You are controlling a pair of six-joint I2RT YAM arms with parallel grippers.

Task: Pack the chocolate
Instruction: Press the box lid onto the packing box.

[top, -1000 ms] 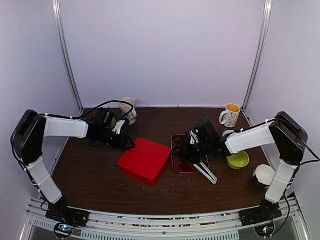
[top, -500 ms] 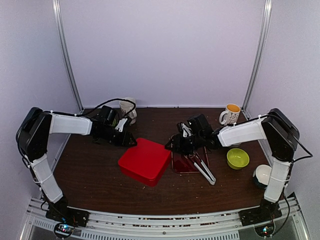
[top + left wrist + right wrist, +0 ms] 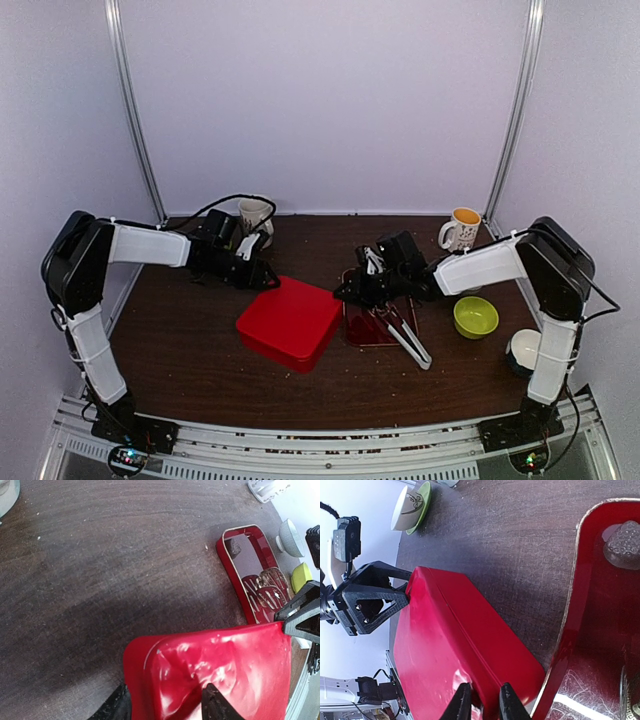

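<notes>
One piece of chocolate (image 3: 621, 545), pale and dimpled, lies in the far end of the shallow red tray (image 3: 575, 595), at the upper right of the right wrist view. The left wrist view shows it as a small dark lump (image 3: 232, 546) near the tray's top corner. No other pieces can be made out. The rest of the tray holds only the shiny metal heads of the tongs.

The red box (image 3: 290, 322) lies at the centre of the table (image 3: 190, 350), with its right corner just beside the tray's left rim. Contact there cannot be confirmed.

The left gripper (image 3: 265, 284) is clamped on the box's upper-left corner, with one finger against the outer wall and one on the top face. The right gripper (image 3: 345, 291) is pinched on the box's right corner, with its fingertips (image 3: 462, 700) close together on the rim.

Bare table lies below and to the left of the box. Metal tongs (image 3: 408, 340) lie across the tray's lower right, partly under the right arm. A green bowl (image 3: 476, 317) and a white bowl (image 3: 527, 350) stand at the right, a mug (image 3: 460, 231) at the upper right and a cup (image 3: 257, 215) at the upper left. The lower part of the box is cut off in both wrist views.
</notes>
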